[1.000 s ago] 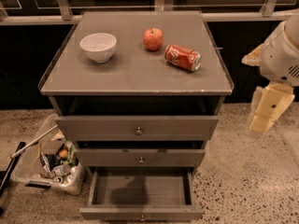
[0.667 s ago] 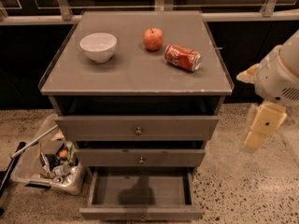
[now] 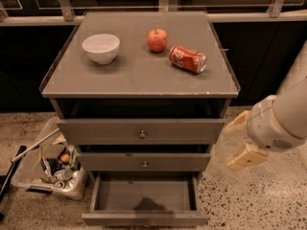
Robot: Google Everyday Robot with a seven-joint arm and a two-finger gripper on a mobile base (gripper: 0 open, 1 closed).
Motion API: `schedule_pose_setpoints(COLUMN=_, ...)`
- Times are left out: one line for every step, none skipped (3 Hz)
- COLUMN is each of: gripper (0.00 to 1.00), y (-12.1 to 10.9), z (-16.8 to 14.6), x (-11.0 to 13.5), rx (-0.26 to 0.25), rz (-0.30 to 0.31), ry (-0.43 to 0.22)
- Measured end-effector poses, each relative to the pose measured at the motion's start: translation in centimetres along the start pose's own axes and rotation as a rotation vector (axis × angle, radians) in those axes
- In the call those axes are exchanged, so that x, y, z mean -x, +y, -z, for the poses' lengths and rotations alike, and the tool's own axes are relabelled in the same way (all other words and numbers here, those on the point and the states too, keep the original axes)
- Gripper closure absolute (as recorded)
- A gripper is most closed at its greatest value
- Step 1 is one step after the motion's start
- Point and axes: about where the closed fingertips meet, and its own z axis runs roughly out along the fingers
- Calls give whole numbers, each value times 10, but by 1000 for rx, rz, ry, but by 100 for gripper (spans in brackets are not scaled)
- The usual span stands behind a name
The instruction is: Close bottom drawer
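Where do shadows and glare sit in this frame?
Camera view: dim warm light from above; a faint sheen on the cabinet top; a dark shadow blot inside the open bottom drawer, near its front; the background is almost black; the gripper, right of the cabinet, is brightly lit.

The single camera looks down from high in front of the cabinet (image 3: 139, 75), fairly near, facing its front; the pincer (image 3: 245, 158) hangs beside it at the view's right.
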Motion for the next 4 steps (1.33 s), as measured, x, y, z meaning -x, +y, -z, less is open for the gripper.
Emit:
schedule_pose_setpoints(gripper=65, y=1, z=-3, x=-2, rx=-5, rz=-1, ry=1)
schedule_pose_setpoints(gripper=89, y=1, z=-3, x=-2, rx=-5, rz=-1, ry=1)
schedule_pose_setpoints(gripper=100, y=10, z=-23, x=-1, rx=14, rz=-31, ry=-20)
schedule_pose_setpoints(gripper=100, y=26, z=-71, x=1, rx=40, rz=-81, ry=-59)
